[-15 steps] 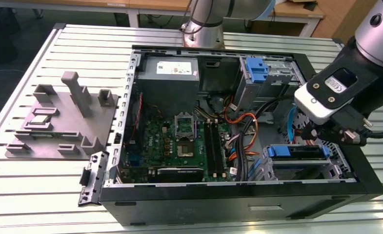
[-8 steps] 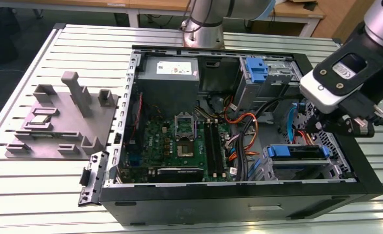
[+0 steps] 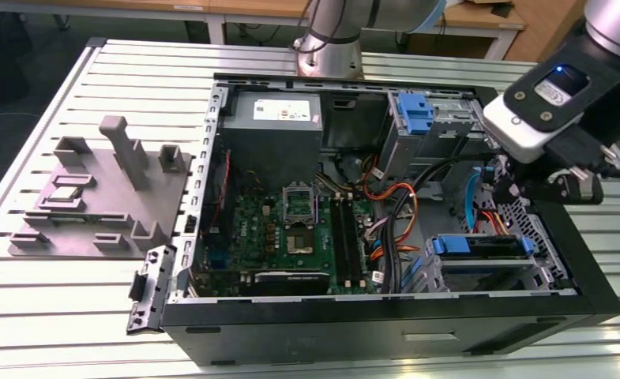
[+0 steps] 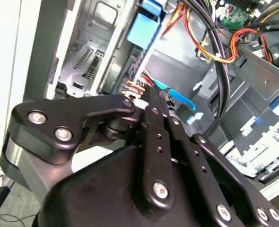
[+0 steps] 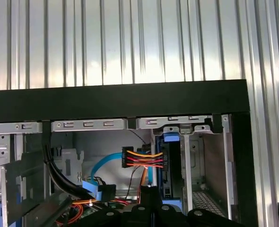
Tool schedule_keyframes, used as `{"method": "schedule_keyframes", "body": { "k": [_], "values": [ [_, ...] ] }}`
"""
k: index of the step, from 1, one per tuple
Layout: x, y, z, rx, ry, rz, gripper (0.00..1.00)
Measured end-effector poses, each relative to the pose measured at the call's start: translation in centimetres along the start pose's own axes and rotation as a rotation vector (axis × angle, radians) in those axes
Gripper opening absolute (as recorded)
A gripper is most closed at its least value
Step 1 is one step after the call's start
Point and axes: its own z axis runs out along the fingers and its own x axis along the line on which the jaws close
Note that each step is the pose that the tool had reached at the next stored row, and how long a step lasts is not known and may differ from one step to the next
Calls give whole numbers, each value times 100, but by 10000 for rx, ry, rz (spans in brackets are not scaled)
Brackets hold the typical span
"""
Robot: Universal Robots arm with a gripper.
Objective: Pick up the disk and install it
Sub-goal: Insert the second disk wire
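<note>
The disk (image 3: 479, 246) sits in the drive cage at the corner of the open computer case (image 3: 394, 316) nearest the camera, on the exterior view's right. You see its blue carrier facing the middle of the case and a dark body behind it. In the first wrist view the same blue carrier (image 5: 170, 137) shows edge-on in a slot just under the case's black wall, but you cannot tell how deep it sits.

A bundle of red, yellow and orange power wires (image 5: 142, 159) ends in a black plug just beside that slot. A light-blue data cable (image 5: 99, 166) curves away next to it.

Your gripper (image 3: 512, 188) hangs inside the case above the cage, close to the side wall on the exterior view's right and apart from the disk. In the second wrist view its fingers (image 4: 152, 124) are drawn together to a narrow tip with nothing held between them.

Farther out you have the motherboard (image 3: 288, 233) on the case floor, the grey power supply (image 3: 272, 118) at the far end and a second blue bracket (image 3: 416, 112) beside it. A grey fixture block (image 3: 104, 197) stands on the slatted table (image 3: 57, 316).
</note>
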Motion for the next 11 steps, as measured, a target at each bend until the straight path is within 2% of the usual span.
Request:
{"method": "schedule_keyframes", "body": {
  "k": [2, 4, 11],
  "values": [
    [76, -5, 1, -7, -119, -6, 10],
    [135, -8, 0, -12, -180, -11, 10],
    [313, -18, -33, 0, -301, -16, 10]
  ]
}}
